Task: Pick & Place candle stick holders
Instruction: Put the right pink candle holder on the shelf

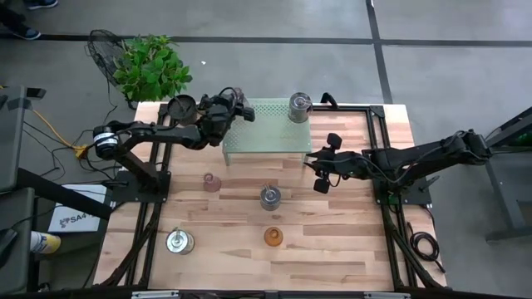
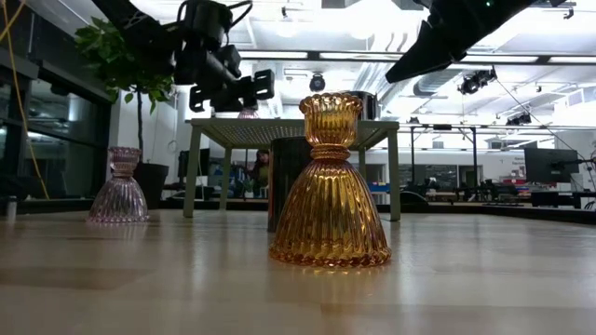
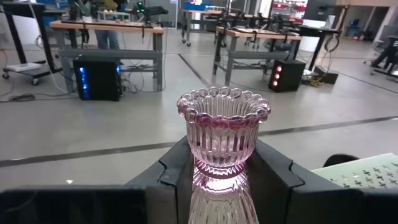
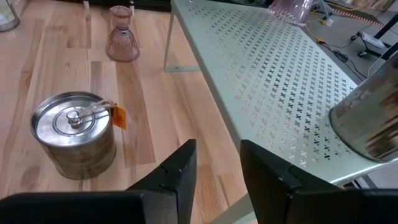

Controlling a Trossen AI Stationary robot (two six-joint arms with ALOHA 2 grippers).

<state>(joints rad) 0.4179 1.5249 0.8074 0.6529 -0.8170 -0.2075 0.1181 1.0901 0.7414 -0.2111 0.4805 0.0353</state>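
above the left end of the perforated pale-green shelf [image 1: 266, 129], a pale pink ribbed glass holder [image 3: 222, 134] is clamped at its narrow waist by the left gripper [image 3: 222, 177]. being glass it is judged light, stiff, slick and breakable, so the waist below the beaded rim is the place to be held. one silvery metal holder [image 1: 299, 106] is set on the shelf; the right gripper [image 4: 217, 163], parted and empty, is held near the shelf's right edge.
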